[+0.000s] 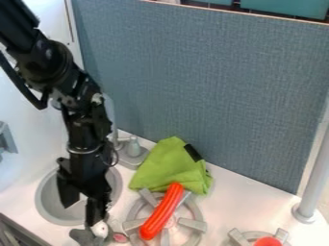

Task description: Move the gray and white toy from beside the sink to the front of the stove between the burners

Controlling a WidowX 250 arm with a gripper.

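Currently, the gripper [81, 215] is spread open at the sink [45, 209]; the grey toy [83, 236] adjoins its lower fingertip, the sausage [163, 210] slanting across the burner [193, 224] beyond.

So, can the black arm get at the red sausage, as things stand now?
Probably yes. Its gripper hangs low by the sink, beside the burner where the red sausage lies. Nothing covers the sausage, and the green cloth is mostly behind it.
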